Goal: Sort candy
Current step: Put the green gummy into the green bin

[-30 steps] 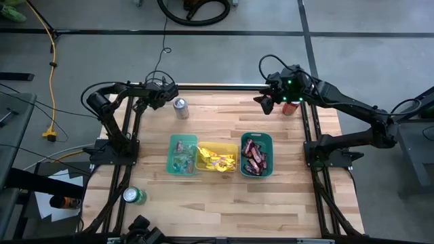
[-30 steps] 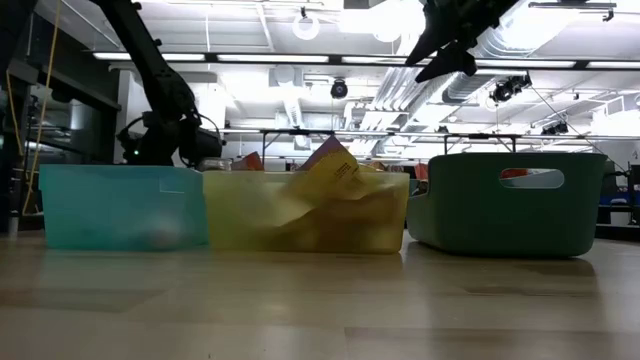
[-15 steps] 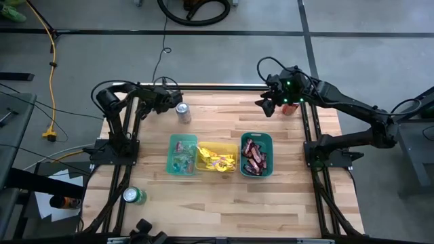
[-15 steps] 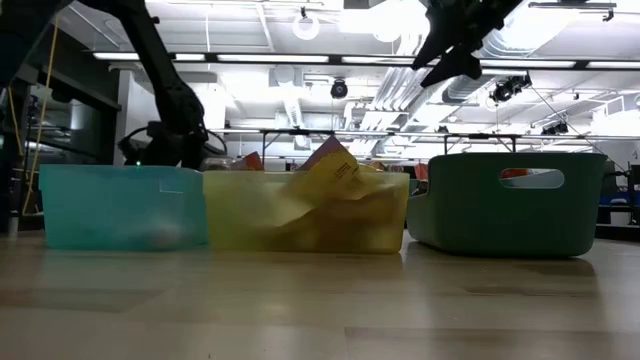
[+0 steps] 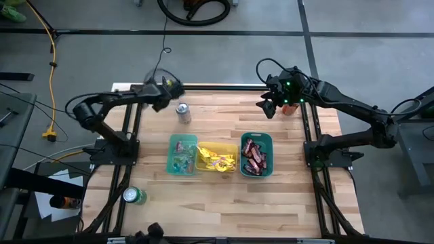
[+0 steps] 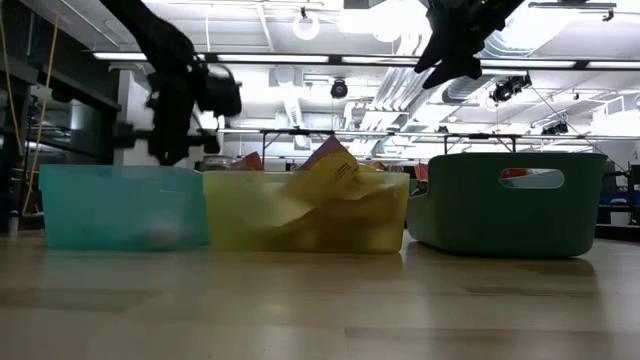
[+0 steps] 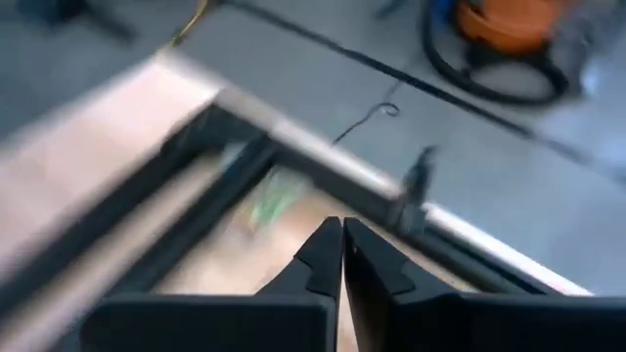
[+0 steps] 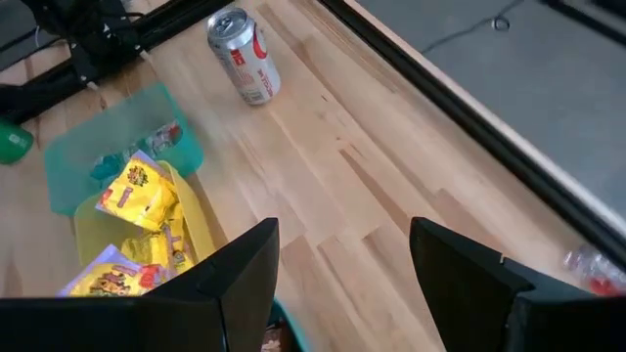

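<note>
Candy is already sitting sorted in the three bins mid-frame, left claw is hanging pinched shut and empty at upper left, right claw gaping empty upper right, so I'd be parking both clear of the cans.

candy sorted by kind, in bins

Two dark fingers of the right gripper are seen spread apart w/ bare wood table between. A silver-red can is seen upright at 11 o'clock. Yellow candy packets are seen in yellow bin at 9 o'clock.
</note>
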`<state>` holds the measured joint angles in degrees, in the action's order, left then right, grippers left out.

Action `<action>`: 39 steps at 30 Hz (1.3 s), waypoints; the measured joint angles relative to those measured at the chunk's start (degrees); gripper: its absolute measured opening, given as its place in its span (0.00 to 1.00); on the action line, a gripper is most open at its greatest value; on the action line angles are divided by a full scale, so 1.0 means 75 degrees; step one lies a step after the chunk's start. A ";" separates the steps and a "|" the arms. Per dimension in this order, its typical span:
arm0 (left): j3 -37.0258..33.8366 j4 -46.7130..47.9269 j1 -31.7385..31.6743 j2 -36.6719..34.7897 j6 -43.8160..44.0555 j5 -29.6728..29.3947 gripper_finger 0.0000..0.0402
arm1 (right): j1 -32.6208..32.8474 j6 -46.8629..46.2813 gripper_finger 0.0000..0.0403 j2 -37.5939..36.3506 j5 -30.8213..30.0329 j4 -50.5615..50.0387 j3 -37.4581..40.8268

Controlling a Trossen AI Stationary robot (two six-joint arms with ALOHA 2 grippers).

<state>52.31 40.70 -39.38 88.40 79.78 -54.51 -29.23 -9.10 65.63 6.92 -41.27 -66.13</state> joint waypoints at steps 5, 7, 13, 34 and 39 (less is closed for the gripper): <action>0.1086 -0.0629 -0.1075 -0.0068 -0.4292 0.1220 0.00 | -0.0001 0.0394 0.56 0.0000 -0.0003 0.0292 0.0000; 0.1636 -0.0343 -0.1509 0.0138 -0.5268 0.1635 0.00 | -0.0001 0.0422 0.56 0.0000 -0.0003 0.0342 0.0000; 0.2825 0.1912 -0.2247 0.0692 -0.5920 0.2107 0.00 | -0.0001 0.0413 0.56 0.0000 -0.0003 0.0261 0.0000; -0.0071 0.6734 0.4074 -0.5146 0.2688 0.1626 0.00 | -0.0007 0.0663 0.56 0.0000 -0.0385 0.0402 0.0000; -0.0938 0.6538 0.3090 -0.6759 0.3253 0.1034 0.00 | -0.0007 0.0438 0.56 0.0000 -0.0382 0.0393 0.0000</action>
<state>45.27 89.74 -16.20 37.70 104.17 -46.76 -29.28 -5.82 65.63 4.05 -38.33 -66.13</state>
